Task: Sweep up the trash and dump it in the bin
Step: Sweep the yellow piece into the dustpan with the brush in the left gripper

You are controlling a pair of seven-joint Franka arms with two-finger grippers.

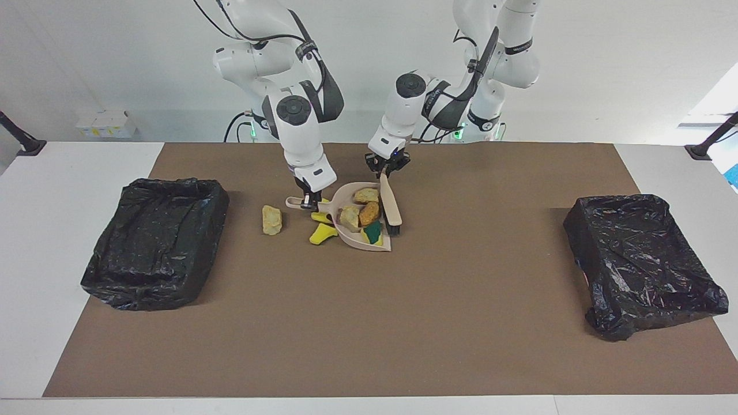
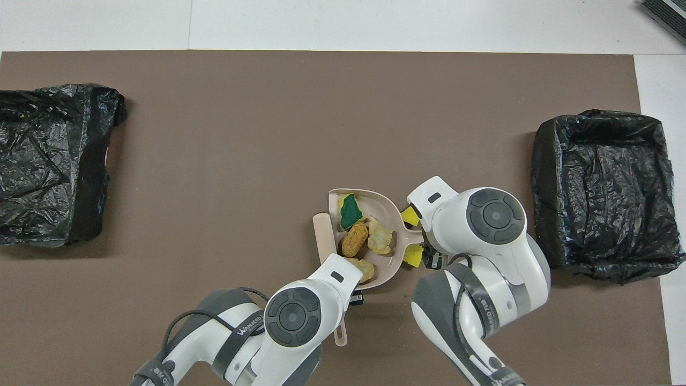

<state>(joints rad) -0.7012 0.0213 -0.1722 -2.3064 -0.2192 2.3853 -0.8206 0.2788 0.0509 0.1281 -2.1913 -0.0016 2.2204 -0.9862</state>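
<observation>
Lone tan scrap (image 1: pixel 271 219) hidden under right arm in overhead view. Yellow sponge pieces (image 2: pixel 411 216) mostly covered there too. Brush (image 2: pixel 323 241) handle lost beneath left arm. One black bin (image 2: pixel 48 161) cut off by edge.

Brown mat (image 1: pixel 369 323) on white table (image 1: pixel 52 242); beige dustpan (image 1: pixel 346 229) beside brush (image 1: pixel 391 206).

Seven scraps of trash on show: four riding in the one dustpan (image 1: pixel 349 233) held by the right gripper (image 1: pixel 310 201), namely two tan lumps, one orange-brown lump (image 1: pixel 369 213) and one yellow-and-green sponge (image 1: pixel 372 231). Two yellow sponge pieces (image 1: pixel 322 233) sit below that gripper, one tan lump (image 1: pixel 271 219) beside. One brush (image 1: pixel 391 206), two black bins (image 1: pixel 154 241).
</observation>
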